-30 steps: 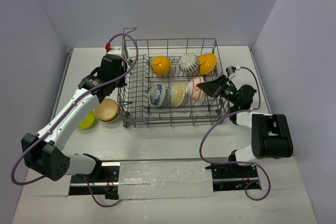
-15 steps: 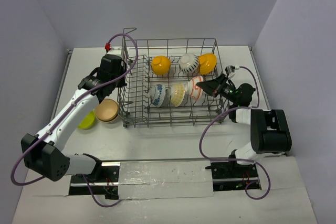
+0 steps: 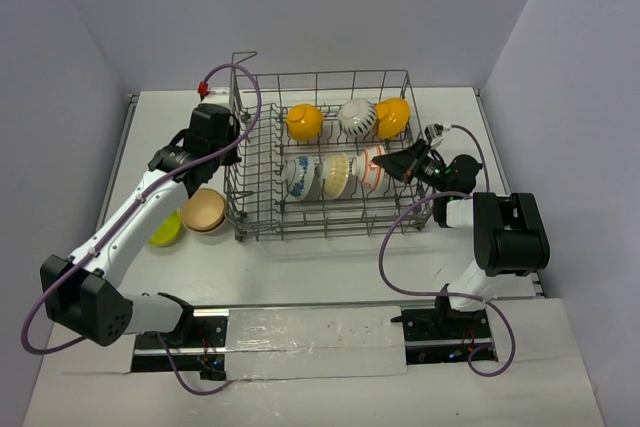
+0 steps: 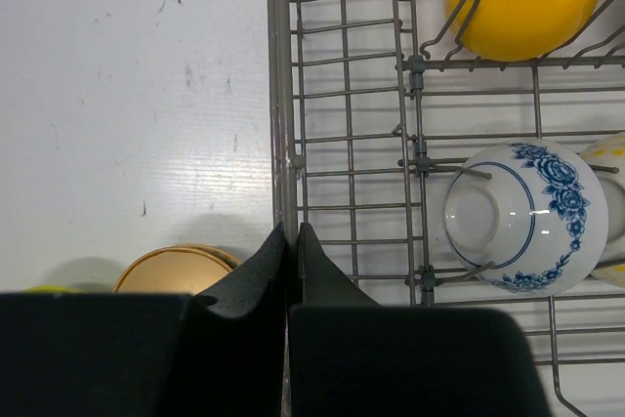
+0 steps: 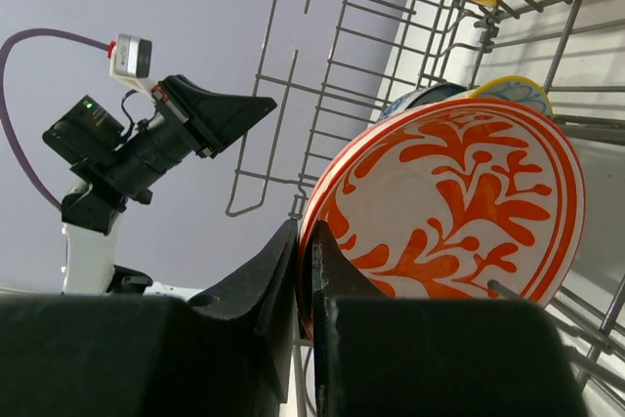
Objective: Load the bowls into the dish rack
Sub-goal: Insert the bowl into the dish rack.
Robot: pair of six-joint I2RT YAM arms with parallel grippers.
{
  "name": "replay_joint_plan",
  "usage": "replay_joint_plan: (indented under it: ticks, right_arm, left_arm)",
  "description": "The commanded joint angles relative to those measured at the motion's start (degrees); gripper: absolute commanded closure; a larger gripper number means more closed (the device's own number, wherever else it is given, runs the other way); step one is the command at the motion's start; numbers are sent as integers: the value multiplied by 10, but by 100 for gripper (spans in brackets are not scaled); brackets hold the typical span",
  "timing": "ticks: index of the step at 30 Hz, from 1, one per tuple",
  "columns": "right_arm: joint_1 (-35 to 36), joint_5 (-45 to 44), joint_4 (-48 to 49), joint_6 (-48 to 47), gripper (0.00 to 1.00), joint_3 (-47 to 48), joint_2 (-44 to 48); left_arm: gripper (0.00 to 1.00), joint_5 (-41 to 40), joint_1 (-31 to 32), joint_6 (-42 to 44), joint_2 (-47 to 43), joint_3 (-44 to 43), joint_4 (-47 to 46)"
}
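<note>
on the table (image 3: 320,262), the dish rack (image 3: 300,230) has its left wall wire pinched in the closed left gripper (image 4: 291,241), probably to steady it. the right gripper (image 5: 305,241) is clamped on the rim of the red-and-white bowl (image 5: 449,212), standing it on edge inside the rack; the tan bowl (image 3: 203,211) and lime green bowl (image 3: 165,231) sit outside.

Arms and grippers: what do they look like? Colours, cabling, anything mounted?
The left arm and right arm have white links and chunky black joints. The left gripper and right gripper are black with wedge-shaped fingers. A purple cable loops loosely along each arm. A red-tipped white module sits on the left wrist.
</note>
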State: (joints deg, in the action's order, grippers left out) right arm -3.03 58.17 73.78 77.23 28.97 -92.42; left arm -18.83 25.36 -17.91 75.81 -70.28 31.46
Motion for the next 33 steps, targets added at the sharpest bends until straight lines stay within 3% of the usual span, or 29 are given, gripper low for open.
replay_joint_plan:
  ticks: [1,8,25,33]
  right_arm:
    - [-2,-18,188,6,100,22,-13]
    - [0,3,271,65,100,26,-6]
    - [5,30,252,64,100,65,48]
    - [6,34,270,80,100,79,16]
  left_arm:
    - [100,32,2,16,-5,9,13]
    - [100,31,2,16,-1,8,14]
    - [100,34,2,17,5,7,16]
    - [100,34,2,17,8,8,16]
